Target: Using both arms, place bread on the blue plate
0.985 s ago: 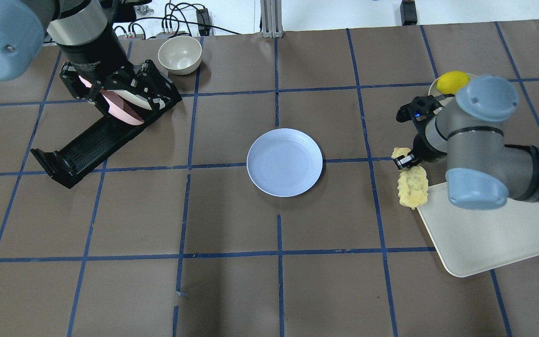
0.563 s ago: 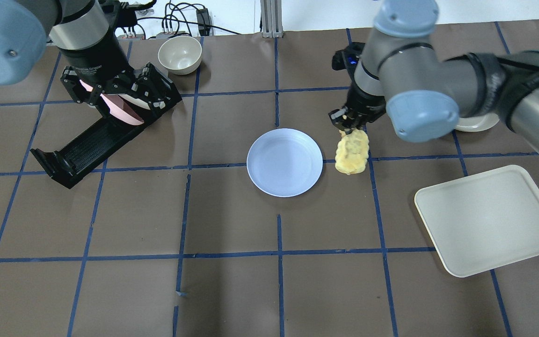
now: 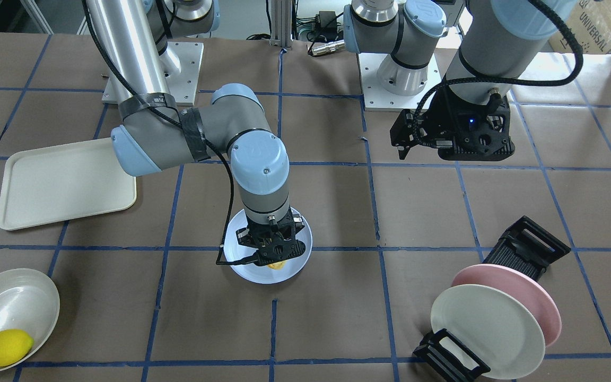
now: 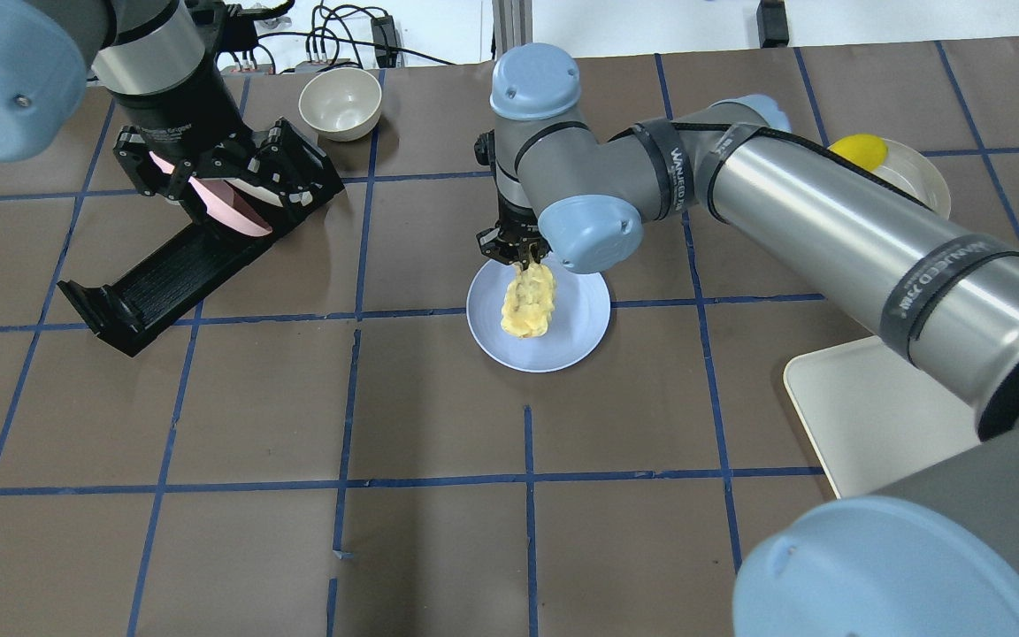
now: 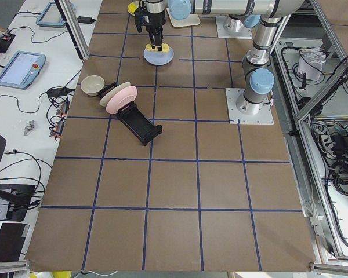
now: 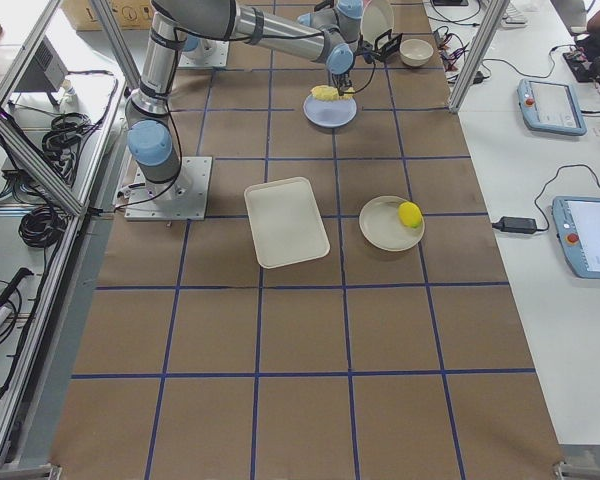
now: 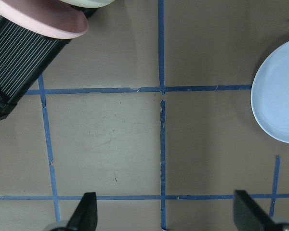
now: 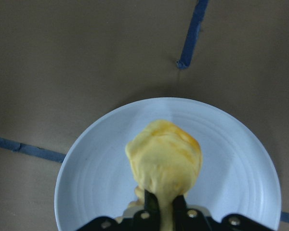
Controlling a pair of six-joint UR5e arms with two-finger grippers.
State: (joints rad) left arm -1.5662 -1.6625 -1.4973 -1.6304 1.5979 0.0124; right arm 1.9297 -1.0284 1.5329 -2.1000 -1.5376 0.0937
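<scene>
The bread (image 4: 527, 301), a bumpy golden-yellow loaf, hangs from my right gripper (image 4: 517, 257), which is shut on its far end. It sits over the middle of the blue plate (image 4: 580, 345). I cannot tell whether its lower end touches the plate. The right wrist view shows the bread (image 8: 164, 159) between the fingers, above the plate (image 8: 96, 183). In the front view the right gripper (image 3: 271, 249) hides most of the bread (image 3: 276, 263). My left gripper (image 7: 166, 216) is open and empty, high above the table to the left of the plate (image 7: 279, 101).
A black plate rack (image 4: 182, 265) at the left holds a pink plate (image 3: 523, 292) and a cream-white plate (image 3: 486, 329). A cream bowl (image 4: 340, 103) stands behind it. A cream tray (image 3: 61, 180) and a dish with a lemon (image 3: 3, 347) are on the right side.
My right arm has carried the bread from the tray's edge leftward across the table to above the blue plate. The left arm has stayed nearly still.
</scene>
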